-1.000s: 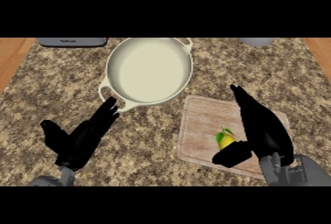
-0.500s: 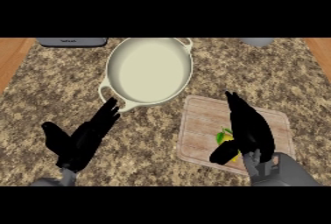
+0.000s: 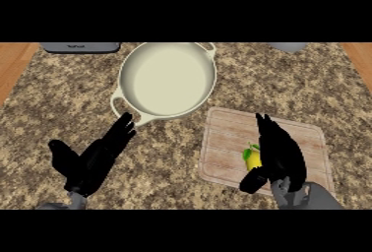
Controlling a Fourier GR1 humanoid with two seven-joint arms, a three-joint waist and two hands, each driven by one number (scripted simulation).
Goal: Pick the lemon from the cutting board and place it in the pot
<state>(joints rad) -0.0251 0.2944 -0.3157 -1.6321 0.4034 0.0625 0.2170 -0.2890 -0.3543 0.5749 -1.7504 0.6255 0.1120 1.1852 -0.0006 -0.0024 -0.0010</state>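
Lemon, small, yellow, with a green leaf at its top: listed first as the object of the task, though smallest in the entry. It lies on the cutting board, toward the board's near left part, and is partly covered by the right hand.

Counter, speckled brown-and-cream stone: all other items are borne on it.

Pot, wide, round, cream-coloured enamel with two side handles: it is set at the far middle of the counter, well apart from the lemon, and nothing is seen inside it.

Cutting board, pale wood, rectangular with rounded corners: it is placed to the near right of the pot.

Right hand, black: it is held over the board with fingers straight and together, and the thumb lies just beside the lemon. No closure on the fruit is seen.

Left hand, black: it is shown at the lower left, open, fingers straight and thumb spread, at rest.

Handling of the lemon is judged as follows: light, fairly stiff, smooth-skinned and apt to roll. It is best taken across its middle, between thumb and fingers, the leaf being left free.
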